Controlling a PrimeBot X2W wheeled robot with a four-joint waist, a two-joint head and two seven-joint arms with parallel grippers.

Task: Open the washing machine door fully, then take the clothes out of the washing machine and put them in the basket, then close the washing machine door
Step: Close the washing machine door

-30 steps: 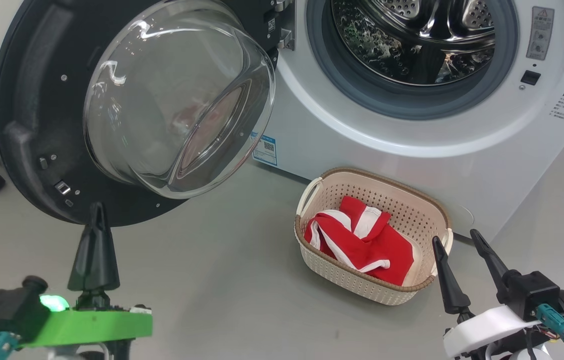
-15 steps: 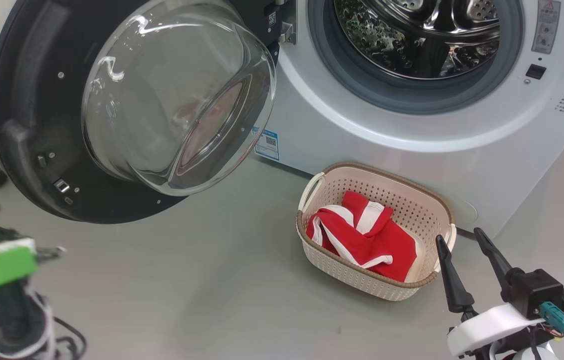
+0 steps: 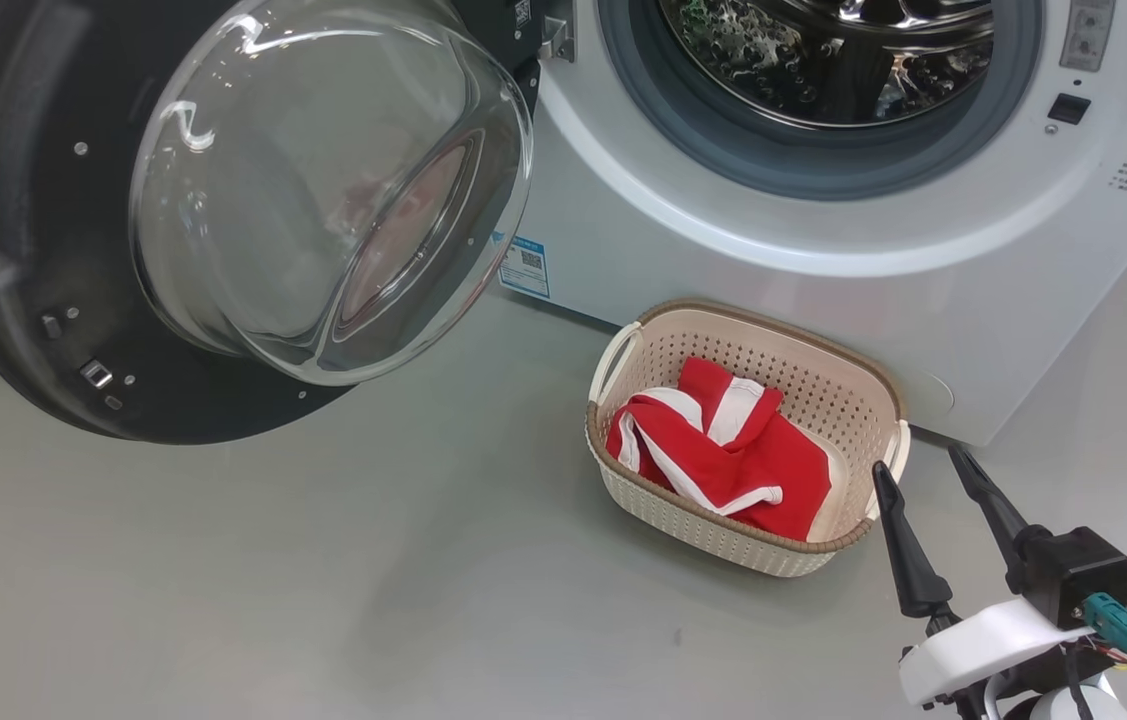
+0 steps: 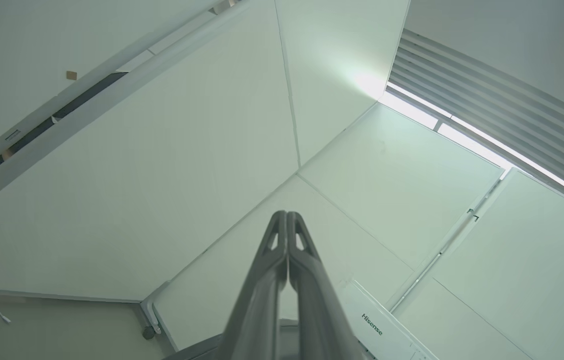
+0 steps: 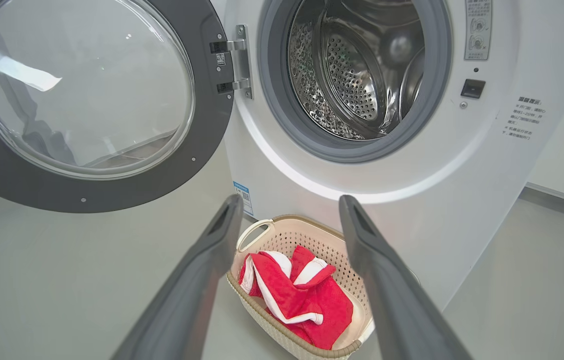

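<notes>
One door awaits closing: the washing machine door (image 3: 13, 250) stands open at ten o'clock from my empty, wide-spread right pincer (image 3: 918, 460), clothes (image 3: 723, 455) in the basket (image 3: 713, 530) at nine; left pincer (image 4: 287, 216) closed, empty.

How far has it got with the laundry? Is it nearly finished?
Nearly. Done: the door stands wide open and the red clothes lie in the basket; the drum looks empty as far as it shows. In hand: nothing; the right gripper is open beside the basket, the left gripper shut and pointing at the ceiling. Left: closing the door.
</notes>
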